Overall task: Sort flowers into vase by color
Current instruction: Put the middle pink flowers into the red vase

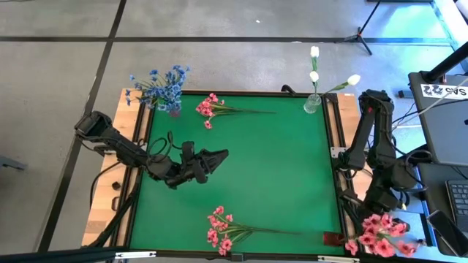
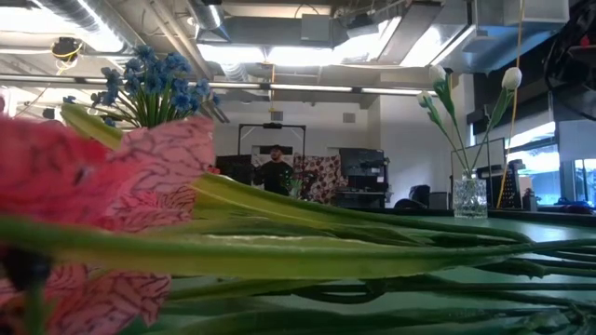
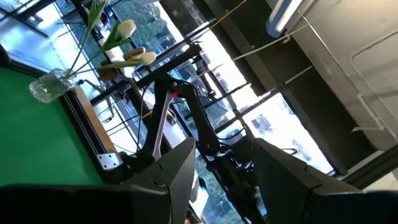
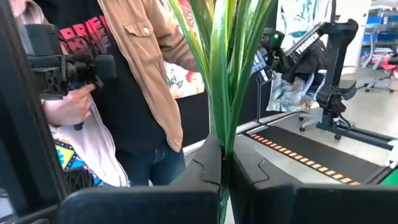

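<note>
Blue flowers [image 1: 162, 88] stand in a vase at the mat's far left corner, and white tulip buds [image 1: 314, 73] stand in a glass vase [image 1: 312, 104] at its far right corner. One pink spray [image 1: 210, 109] lies on the mat near the far edge, another [image 1: 221, 232] near the near edge. A third pink spray [image 1: 380, 237] is at the near right corner, in my right gripper [image 4: 222, 165], which is shut on it. My left gripper [image 1: 219, 155] hovers open over the mat's left half, holding nothing. My right gripper pinches the third pink spray by its green stems and leaves [image 4: 222, 134], which rise straight out from between the two fingers. In the high view the blooms [image 1: 382, 235] sit off the green mat, beyond its near right corner, and cover the fingers.
A small dark red object [image 1: 333, 238] lies at the mat's near right corner. The near pink spray fills the low view's front [image 2: 102, 200]. A person [image 4: 124, 81] holding a device stands beyond the table. The mat's middle [image 1: 278, 168] is bare green.
</note>
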Motion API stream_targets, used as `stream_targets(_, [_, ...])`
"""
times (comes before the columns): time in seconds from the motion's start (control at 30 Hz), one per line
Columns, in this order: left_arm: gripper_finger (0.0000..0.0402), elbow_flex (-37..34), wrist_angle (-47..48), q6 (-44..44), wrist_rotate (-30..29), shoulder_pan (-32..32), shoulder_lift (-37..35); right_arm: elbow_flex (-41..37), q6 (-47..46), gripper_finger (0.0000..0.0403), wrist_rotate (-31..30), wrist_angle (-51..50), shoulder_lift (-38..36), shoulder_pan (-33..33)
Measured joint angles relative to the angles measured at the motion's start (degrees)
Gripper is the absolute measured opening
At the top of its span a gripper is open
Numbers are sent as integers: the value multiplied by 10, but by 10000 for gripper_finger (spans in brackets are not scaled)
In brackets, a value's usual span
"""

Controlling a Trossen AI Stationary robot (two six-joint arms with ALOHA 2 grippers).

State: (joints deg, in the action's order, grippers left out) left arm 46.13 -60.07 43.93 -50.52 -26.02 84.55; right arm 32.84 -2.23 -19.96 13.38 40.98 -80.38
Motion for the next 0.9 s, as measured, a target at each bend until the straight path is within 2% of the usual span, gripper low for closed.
stream_targets(0.3, [155,0,0,31,-3,0,0,0,-11,4,33,-62,-37,0])
stream_targets(0.77, [155,0,0,41,-17,0,0,0,-52,6,46,-126,-10,0])
stream_targets(0.9, [155,0,0,40,-25,0,0,0,-73,24,46,-154,-10,0])
